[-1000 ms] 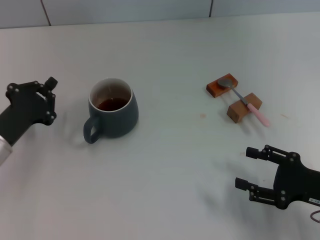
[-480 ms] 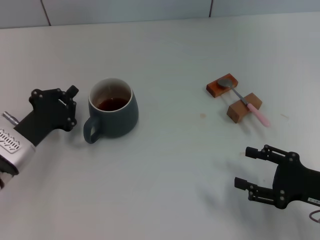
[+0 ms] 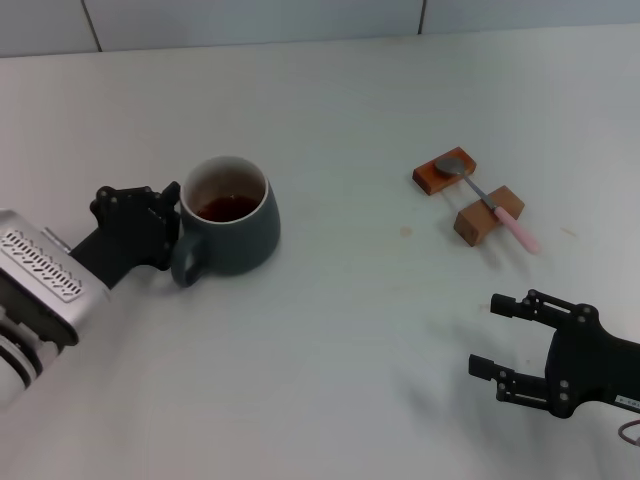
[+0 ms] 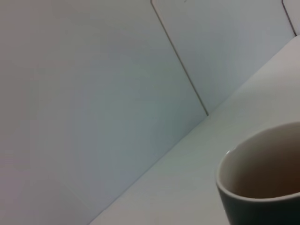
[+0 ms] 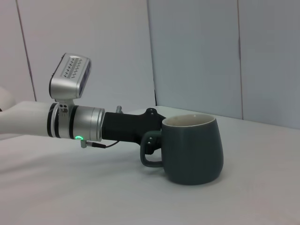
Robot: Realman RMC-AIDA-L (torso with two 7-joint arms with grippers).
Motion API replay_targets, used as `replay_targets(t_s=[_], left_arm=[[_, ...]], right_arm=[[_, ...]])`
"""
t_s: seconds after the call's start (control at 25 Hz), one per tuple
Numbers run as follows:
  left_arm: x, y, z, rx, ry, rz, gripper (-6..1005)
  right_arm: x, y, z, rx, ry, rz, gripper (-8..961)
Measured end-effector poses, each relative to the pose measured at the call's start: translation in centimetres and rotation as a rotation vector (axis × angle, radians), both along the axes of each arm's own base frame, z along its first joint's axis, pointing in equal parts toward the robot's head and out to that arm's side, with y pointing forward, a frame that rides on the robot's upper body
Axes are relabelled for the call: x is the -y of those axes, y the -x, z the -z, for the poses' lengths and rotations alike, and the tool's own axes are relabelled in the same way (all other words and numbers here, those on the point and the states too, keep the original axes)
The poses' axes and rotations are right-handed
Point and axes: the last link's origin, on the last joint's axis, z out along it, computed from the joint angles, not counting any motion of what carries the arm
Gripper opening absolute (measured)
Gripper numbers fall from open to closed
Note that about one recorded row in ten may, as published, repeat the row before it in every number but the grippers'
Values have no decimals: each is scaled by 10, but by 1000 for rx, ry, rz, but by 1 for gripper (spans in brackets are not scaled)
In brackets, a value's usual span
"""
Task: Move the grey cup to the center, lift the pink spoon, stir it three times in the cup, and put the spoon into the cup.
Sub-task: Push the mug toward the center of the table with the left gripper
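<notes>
The grey cup stands left of the table's middle with dark brown liquid inside, its handle toward the front left. It also shows in the left wrist view and the right wrist view. My left gripper is open, right at the cup's handle, its fingers on either side of it; the right wrist view shows this gripper against the handle. The pink spoon lies at the right across two blocks, bowl on the far one. My right gripper is open and empty at the front right.
Two brown wooden blocks hold the spoon up off the white table. A tiled wall runs along the table's far edge.
My left gripper has moved right, from well left of the cup up to its handle. The cup has shifted barely, if at all. The right arm and the spoon have not moved.
</notes>
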Motion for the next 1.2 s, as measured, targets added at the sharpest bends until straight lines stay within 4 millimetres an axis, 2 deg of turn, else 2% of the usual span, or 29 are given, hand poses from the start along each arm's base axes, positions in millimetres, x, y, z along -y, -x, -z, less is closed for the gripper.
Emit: replay_targets(t_s=[0.48, 0.64, 0.96, 1.2], left_arm=[[-3, -20, 17, 43, 34, -23, -1], [-3, -37, 30, 66, 71, -24, -2], [1, -57, 46, 84, 126, -11, -2], [4, -65, 52, 85, 154, -2, -2]], right_arm=[[0, 0, 0, 3, -3, -6, 763], [0, 0, 0, 3, -3, -7, 763], [0, 0, 0, 3, -3, -8, 763], [0, 0, -1, 3, -3, -9, 763]])
